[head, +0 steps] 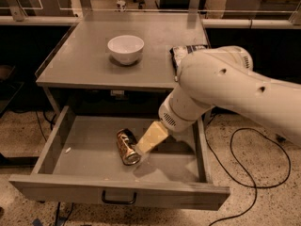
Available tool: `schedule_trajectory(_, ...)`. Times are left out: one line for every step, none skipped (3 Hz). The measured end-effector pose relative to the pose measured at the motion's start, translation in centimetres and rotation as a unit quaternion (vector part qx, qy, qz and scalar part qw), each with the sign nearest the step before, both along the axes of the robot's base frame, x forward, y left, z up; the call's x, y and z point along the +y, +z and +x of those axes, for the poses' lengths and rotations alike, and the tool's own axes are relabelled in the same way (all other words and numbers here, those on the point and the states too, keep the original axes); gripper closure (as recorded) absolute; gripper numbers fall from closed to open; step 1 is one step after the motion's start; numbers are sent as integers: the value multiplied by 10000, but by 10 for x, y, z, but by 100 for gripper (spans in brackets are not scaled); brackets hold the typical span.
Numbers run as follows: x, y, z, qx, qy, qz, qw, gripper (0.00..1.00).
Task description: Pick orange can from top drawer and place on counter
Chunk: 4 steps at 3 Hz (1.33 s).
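The orange can (126,146) lies on its side on the floor of the open top drawer (117,192), silver end toward the front. My gripper (141,150) reaches down into the drawer from the right, its cream-coloured tip right beside the can's right side and seeming to touch it. The counter (89,55) sits above and behind the drawer.
A white bowl (125,48) stands on the counter. A crinkled blue-white snack bag (183,54) lies at the counter's right, partly hidden by my arm. A black cable (261,171) runs on the floor to the right. A small white scrap (68,150) lies in the drawer's left.
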State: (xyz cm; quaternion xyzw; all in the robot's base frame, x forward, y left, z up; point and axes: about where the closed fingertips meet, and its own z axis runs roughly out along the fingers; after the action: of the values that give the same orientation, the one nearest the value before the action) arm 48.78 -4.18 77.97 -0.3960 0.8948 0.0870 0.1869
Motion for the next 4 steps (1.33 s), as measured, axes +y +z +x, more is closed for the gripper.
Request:
schedule_trajectory(1,-2,2,52,-218,22,9997,0)
schedule_trajectory(6,-2,-2,50,-135,144,9998,0)
schedule_trajectory(52,-24,-13,252,-148,513,9983,0)
schedule_trajectory(94,-44,-7,416,-343,808,9953,0)
